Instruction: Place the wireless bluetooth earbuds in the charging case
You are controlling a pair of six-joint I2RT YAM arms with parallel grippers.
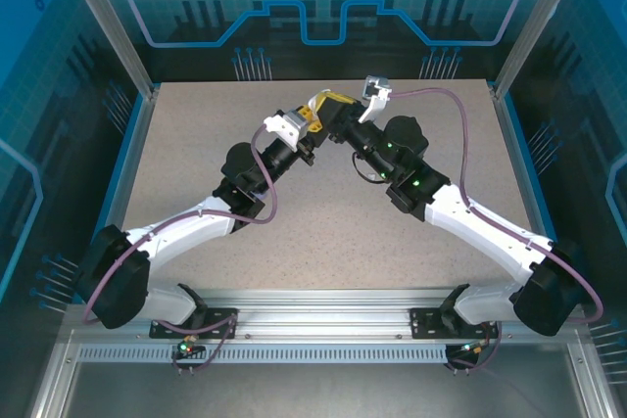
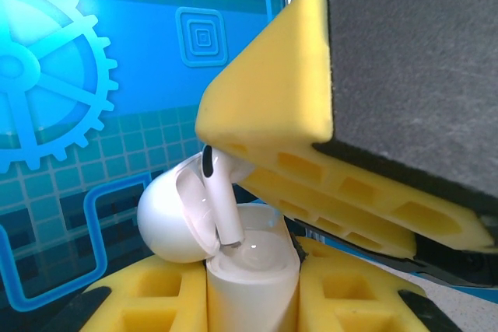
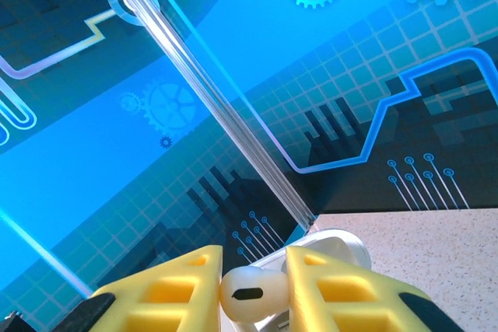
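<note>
Right gripper [image 3: 253, 301] pinches bud [image 2: 222, 207] by head, stem tip at case [image 2: 257, 258] socket just below; left gripper [image 2: 253, 312] clamps case body. Bud probably light, stiff, slick, prone to twist: grip head gently.

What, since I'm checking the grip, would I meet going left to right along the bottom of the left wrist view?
Yellow finger → white charging case → second yellow finger; both fingers belong to the left claw, shut on the case.

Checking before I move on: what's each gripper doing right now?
Left gripper: closed on the white charging case, lid open.
Right gripper: closed on a white earbud, stem tip at the case.
</note>
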